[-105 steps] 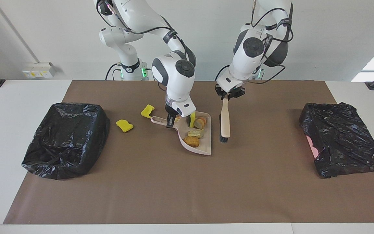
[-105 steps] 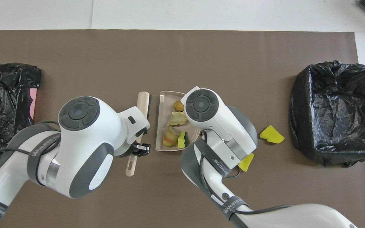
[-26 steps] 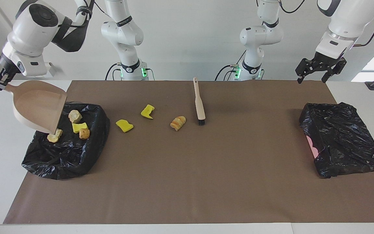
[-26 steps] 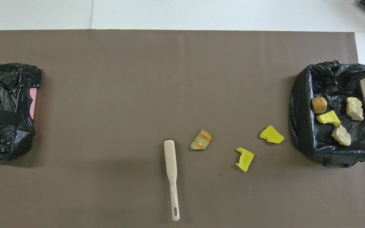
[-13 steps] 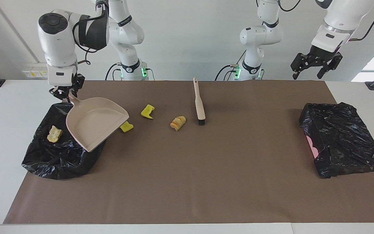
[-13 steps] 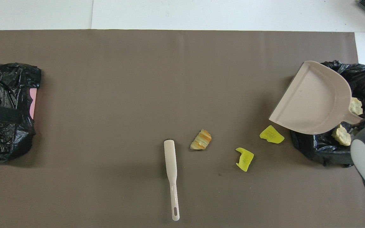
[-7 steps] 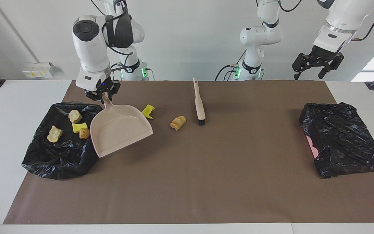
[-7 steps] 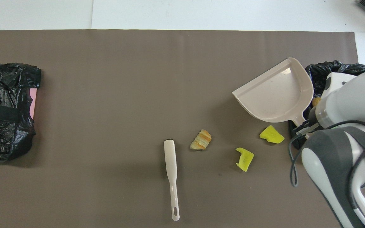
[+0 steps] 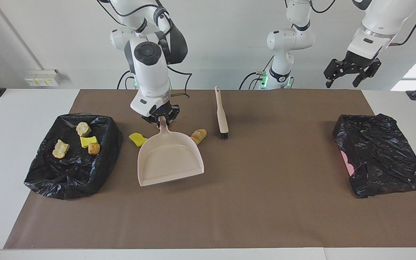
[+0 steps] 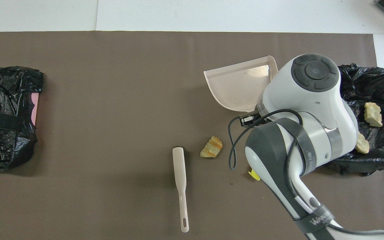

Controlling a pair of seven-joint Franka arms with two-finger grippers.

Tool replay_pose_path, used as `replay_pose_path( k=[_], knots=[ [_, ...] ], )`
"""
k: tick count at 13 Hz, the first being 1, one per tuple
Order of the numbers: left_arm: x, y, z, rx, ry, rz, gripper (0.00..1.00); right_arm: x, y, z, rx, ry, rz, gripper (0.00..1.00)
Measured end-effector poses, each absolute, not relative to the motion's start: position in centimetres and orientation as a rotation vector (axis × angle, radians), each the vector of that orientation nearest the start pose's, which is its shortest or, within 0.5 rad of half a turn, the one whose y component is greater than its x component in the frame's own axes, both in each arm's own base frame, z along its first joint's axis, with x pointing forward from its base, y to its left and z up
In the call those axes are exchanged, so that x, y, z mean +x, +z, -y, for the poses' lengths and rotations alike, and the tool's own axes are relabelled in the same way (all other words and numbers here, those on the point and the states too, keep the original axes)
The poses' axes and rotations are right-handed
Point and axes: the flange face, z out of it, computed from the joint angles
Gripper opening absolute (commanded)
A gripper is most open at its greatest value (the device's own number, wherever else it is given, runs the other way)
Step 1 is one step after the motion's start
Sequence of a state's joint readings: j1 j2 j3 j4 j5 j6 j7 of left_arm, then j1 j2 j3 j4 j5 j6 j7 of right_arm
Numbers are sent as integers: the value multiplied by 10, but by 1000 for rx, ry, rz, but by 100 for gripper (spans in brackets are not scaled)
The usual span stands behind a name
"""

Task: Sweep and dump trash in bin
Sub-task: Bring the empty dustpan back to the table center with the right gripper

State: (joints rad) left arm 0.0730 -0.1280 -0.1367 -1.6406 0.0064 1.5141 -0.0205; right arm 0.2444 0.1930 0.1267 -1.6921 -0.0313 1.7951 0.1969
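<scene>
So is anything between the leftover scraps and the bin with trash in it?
The dustpan, held by the right hand, hangs between the bread chunk and the bin. The yellow scrap beside the bin has nothing visible in its way.

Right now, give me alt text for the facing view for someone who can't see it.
The right gripper holds an empty dustpan by its handle over the brown mat, between a yellow scrap and a bread chunk. Four scraps lie in the bin; the left gripper waits, open.
</scene>
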Motion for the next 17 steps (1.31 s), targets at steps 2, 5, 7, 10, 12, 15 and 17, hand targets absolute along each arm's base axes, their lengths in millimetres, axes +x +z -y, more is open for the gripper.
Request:
replay_pose_path(
  k=[2, 5, 7, 10, 12, 15, 17],
  knots=[
    [507, 654, 36, -3117, -2, -64, 100, 585, 460, -242, -3151, 131, 224, 0],
    [507, 654, 35, -3118, -2, -61, 100, 602, 435, -284, -3147, 133, 138, 0],
    [507, 654, 35, -3118, -4, -61, 100, 609, 412, -316, -3145, 142, 80, 0],
    [508, 654, 36, -3118, -5, -62, 100, 612, 371, -364, -3135, 132, 38, 0],
    [508, 654, 36, -3119, -6, -63, 100, 609, 349, -385, -3131, 130, 21, 100],
    [508, 655, 36, -3120, -6, -63, 100, 610, 351, -390, -3126, 114, 24, 100],
    [508, 655, 36, -3120, -6, -63, 100, 613, 367, -389, -3115, 80, 17, 100]
  ],
)
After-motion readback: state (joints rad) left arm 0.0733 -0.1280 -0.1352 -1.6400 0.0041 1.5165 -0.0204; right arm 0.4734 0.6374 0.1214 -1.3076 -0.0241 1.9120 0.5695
